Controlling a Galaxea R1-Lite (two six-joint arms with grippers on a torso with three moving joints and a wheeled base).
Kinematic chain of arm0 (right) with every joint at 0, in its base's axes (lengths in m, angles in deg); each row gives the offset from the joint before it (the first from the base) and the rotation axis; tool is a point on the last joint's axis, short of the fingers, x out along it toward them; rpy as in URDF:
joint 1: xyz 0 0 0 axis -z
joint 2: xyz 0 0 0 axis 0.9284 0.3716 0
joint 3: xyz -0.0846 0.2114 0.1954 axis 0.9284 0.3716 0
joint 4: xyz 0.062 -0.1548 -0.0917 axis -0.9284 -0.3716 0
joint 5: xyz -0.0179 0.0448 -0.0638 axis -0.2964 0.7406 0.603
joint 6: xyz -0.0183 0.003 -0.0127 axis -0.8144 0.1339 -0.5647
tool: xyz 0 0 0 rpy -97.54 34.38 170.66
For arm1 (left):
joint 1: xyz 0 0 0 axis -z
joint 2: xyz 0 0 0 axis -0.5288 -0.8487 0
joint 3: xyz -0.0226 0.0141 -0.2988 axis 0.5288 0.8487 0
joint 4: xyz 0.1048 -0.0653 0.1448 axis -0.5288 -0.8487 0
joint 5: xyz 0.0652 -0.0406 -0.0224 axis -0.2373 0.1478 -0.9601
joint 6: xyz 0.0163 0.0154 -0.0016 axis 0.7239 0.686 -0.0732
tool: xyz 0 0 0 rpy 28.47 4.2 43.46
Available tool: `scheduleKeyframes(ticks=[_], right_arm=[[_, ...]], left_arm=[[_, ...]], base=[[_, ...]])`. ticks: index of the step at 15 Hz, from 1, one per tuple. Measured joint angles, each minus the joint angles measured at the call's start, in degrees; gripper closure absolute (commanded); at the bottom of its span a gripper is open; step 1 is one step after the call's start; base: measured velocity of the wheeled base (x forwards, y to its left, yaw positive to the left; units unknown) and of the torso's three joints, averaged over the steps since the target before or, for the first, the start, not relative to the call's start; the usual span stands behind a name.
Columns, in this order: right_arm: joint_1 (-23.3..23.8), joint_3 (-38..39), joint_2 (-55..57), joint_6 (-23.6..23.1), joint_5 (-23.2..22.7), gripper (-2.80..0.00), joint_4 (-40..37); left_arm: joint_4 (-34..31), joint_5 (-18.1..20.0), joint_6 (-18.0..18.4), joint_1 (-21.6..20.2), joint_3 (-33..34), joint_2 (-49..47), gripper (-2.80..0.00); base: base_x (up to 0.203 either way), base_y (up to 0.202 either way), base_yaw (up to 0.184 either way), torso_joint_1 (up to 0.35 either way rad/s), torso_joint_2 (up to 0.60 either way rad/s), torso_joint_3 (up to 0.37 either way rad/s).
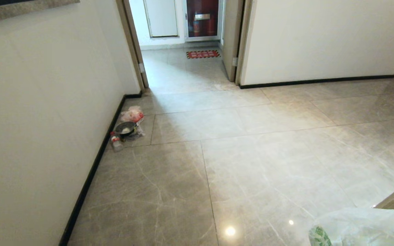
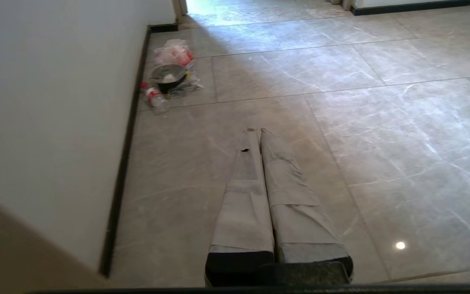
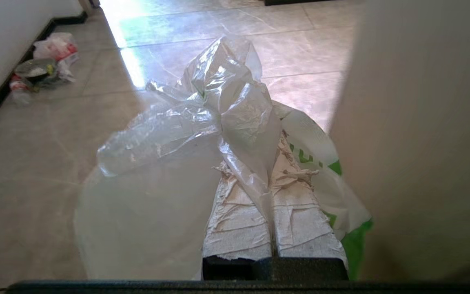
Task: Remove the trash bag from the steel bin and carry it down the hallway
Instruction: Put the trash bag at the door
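Right wrist view: trash bag point(image 3: 202, 122) between right end effector point(image 3: 255, 171) fingers.

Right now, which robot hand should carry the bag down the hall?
The right hand: it is already shut on the trash bag. The left hand is shut and holds nothing.

trash bag point(image 1: 364, 227) cut off at corner, bowl point(image 1: 125, 128) contents unclear
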Motion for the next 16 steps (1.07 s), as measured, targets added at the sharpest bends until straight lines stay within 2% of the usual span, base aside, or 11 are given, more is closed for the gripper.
scheduleKeyframes(ticks=[7, 16], right_arm=[[0.00, 0.00, 0.00, -0.04, -0.03, 0.00, 0.01], [-0.05, 0.00, 0.00, -0.03, -0.02, 0.00, 0.01]], left_arm=[[0.05, -0.02, 0.22, -0.02, 0.00, 0.00, 0.00], [-0.02, 0.00, 0.12, -0.02, 0.00, 0.00, 0.00]], base=[[0.008, 0.000, 0.001, 0.000, 0.00, 0.000], [0.182, 0.000, -0.004, 0.004, 0.00, 0.002]])
